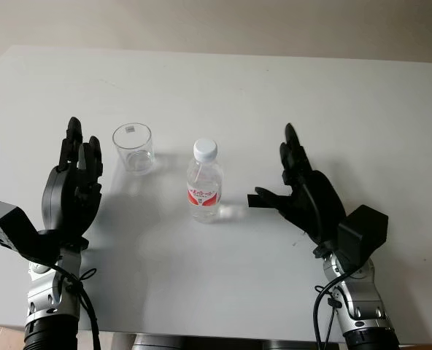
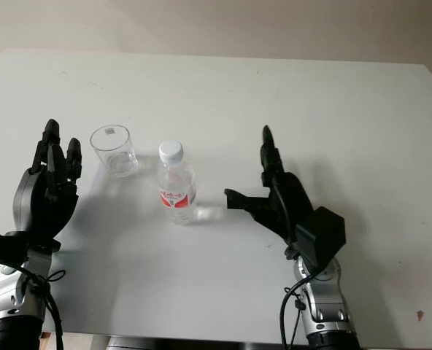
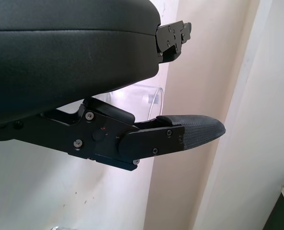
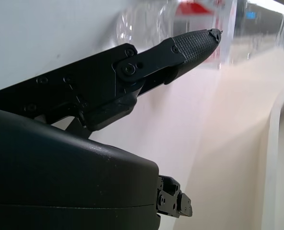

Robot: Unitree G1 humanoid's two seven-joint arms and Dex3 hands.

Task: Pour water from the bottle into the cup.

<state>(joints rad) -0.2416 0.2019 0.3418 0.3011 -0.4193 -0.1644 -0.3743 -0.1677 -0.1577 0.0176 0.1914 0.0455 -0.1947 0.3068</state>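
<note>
A white table [image 1: 274,87] was seen from above, with a small clear plastic bottle [image 1: 203,182] standing upright near its middle. The bottle was closed by a white cap [image 1: 205,149] and wrapped by a red and white label [image 1: 203,195]; clear water could be seen inside it. A clear cup [image 1: 133,149] was placed upright to the left of the bottle and slightly farther away, close to it but not touching. No liquid could be made out in the cup.

The left hand [image 1: 74,182] was held over the left side of the table, just left of the cup and a little nearer. It was released and nothing was grasped by it; the cup was not touched. In the left wrist view, one padded fingertip [image 3: 195,132] was extended past the black shell, and the rim of the cup [image 3: 149,96] was glimpsed behind it.

The right hand [image 1: 300,193] was positioned to the right of the bottle, with a clear gap left between them. It was also released and nothing was held, its thumb [image 1: 263,200] being pointed left toward the bottle. In the right wrist view, the bottle [image 4: 190,19] with its red label was seen beyond a textured fingertip [image 4: 195,43], apart from it.
</note>
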